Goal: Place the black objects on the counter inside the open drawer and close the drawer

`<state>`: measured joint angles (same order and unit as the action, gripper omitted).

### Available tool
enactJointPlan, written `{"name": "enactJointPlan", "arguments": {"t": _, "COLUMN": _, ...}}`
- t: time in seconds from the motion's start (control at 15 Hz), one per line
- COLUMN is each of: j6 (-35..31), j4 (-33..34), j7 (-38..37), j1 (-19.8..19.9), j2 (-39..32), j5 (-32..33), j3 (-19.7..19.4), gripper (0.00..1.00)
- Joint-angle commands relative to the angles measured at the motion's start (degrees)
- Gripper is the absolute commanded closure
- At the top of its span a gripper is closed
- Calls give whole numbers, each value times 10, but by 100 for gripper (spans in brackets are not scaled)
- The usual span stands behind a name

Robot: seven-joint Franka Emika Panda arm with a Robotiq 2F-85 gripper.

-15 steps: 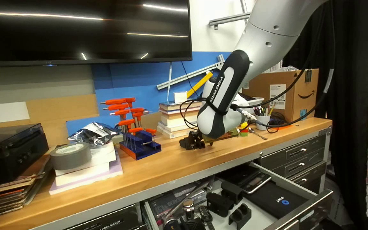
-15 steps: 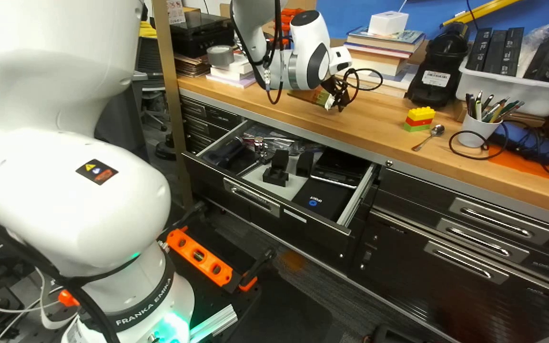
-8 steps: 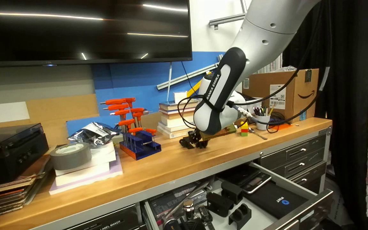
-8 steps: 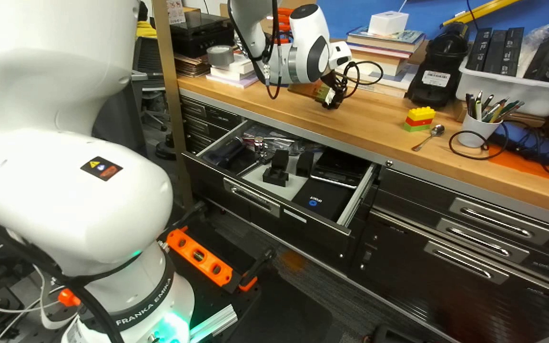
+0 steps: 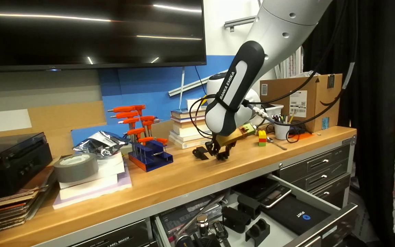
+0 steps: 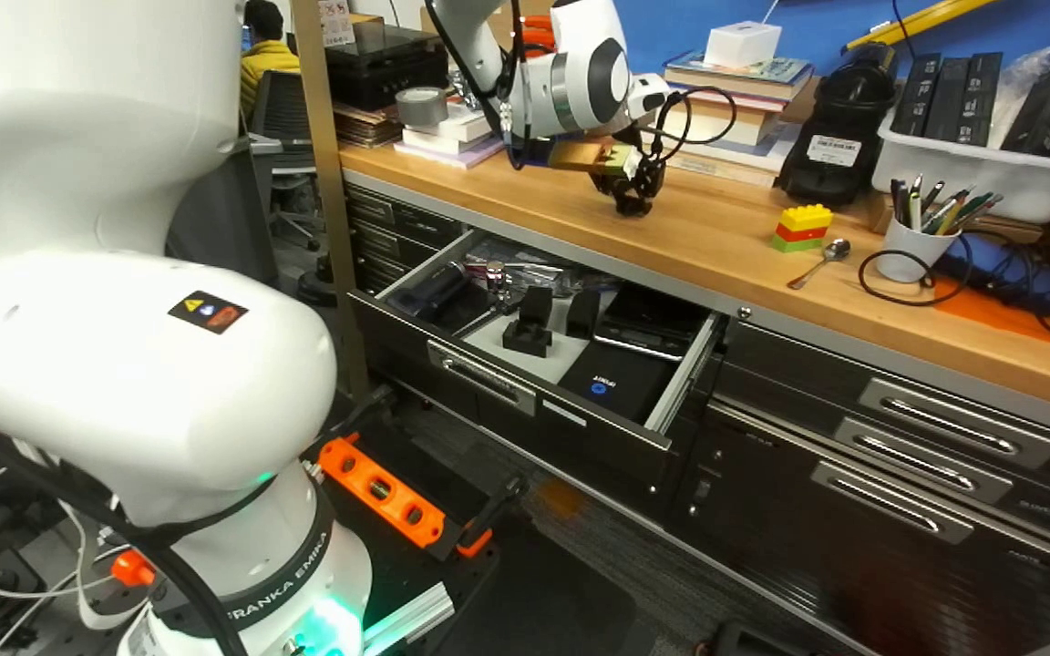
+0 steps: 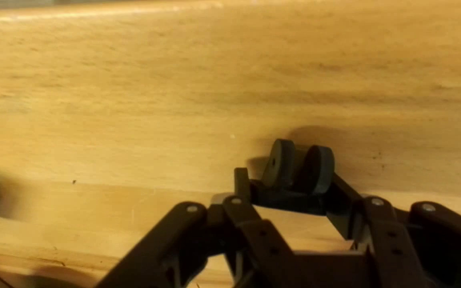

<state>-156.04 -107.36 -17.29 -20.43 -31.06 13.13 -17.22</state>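
In the wrist view my gripper (image 7: pixel 288 196) is shut on a black object (image 7: pixel 320 170) with two rounded upright lugs, a finger against each side of its base. It hangs at or just over the wooden counter (image 5: pixel 170 178); I cannot tell whether it touches the wood. Beside it, another black object (image 5: pixel 200 153) lies on the counter in an exterior view. Below the counter, the drawer (image 6: pixel 598 456) stands pulled out. It contains several black pieces (image 5: pixel 236 219), a black case (image 5: pixel 297 216) and metal tools.
A blue stand with red-handled hex keys (image 5: pixel 151 157) and a stack of books (image 5: pixel 190 128) flank the hand. Further along the counter are a toy-brick block (image 6: pixel 803 228), a spoon (image 6: pixel 821 264), a pen cup (image 6: pixel 917 251) and a black device (image 6: pixel 839 128).
The fingers have come together on the black object. My hand has tilted and swung a little, carrying that piece slightly. The other black object and the drawer stay in place.
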Motion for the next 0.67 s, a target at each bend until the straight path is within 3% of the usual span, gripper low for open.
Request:
{"name": "enactJointPlan", "arguments": {"t": 0.0, "j6": 64, "j4": -73, "j7": -1, "j1": 16, "j2": 61, "j5": 38, "j3": 18, "gripper": 78}}
{"name": "enactJointPlan", "arguments": {"t": 0.27, "j6": 101, "j4": -167, "j7": 42, "j1": 61, "j2": 145, "j5": 39, "j3": 61, "gripper": 78}}
{"name": "enactJointPlan", "arguments": {"t": 0.6, "j6": 86, "j4": -300, "j7": 48, "j1": 118, "j2": 218, "j5": 38, "j3": 87, "gripper": 78}}
